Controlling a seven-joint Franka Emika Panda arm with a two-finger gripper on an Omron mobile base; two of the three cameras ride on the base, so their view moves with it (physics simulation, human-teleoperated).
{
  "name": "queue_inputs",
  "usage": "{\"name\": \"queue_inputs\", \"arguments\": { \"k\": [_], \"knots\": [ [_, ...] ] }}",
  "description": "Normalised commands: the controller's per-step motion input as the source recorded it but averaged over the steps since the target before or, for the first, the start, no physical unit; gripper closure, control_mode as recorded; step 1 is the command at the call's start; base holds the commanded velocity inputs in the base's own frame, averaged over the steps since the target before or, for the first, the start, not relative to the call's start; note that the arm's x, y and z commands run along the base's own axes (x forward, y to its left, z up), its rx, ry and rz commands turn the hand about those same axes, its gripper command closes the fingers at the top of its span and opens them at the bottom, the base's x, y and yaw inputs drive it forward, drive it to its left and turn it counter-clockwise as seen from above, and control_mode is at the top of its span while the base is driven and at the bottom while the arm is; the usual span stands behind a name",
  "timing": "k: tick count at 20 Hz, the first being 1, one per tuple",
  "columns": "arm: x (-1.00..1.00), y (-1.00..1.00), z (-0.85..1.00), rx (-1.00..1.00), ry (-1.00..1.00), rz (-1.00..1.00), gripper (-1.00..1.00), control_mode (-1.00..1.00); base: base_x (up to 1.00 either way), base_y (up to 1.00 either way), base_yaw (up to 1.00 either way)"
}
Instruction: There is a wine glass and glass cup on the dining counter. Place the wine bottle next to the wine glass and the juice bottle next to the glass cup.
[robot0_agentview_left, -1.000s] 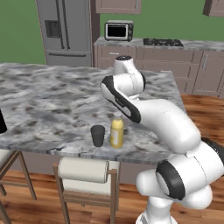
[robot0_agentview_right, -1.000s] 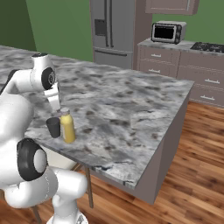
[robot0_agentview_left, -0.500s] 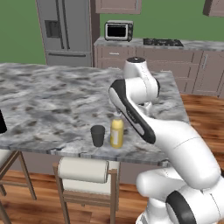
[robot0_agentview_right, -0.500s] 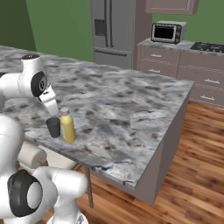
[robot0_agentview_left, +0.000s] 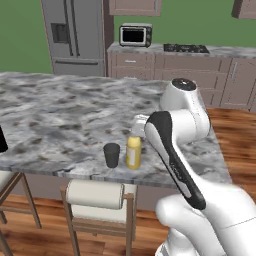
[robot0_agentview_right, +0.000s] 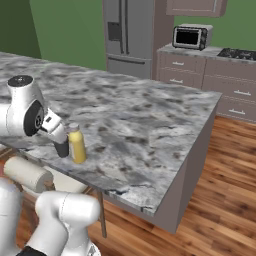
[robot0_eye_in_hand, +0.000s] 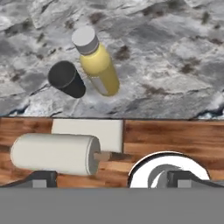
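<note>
The juice bottle (robot0_agentview_left: 133, 152) stands lower centre of the left base view, just beside the glass cup (robot0_agentview_left: 111, 155) on the surface (robot0_agentview_left: 60, 110); probably light, rigid and slick, best gripped mid-body, though I cannot tell the hand's opening.

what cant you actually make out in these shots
- Gripper: in the hand view just the dark tips show above the bottom band; open or shut cannot be told.
- Glass cup: in the right base view the white gripper covers its top part.
- Juice bottle: its label print is too small to read in the left base view.
- Dark thing on the dining counter: cut by the left edge of that view.
</note>
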Motion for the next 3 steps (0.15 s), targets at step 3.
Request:
{"name": "queue_inputs", "arguments": {
  "k": [3],
  "knots": [
    [-0.74,0.0,0.01,-0.05,-0.39,0.23,-1.0,-1.0,0.0,0.0,0.0]
  ]
}}
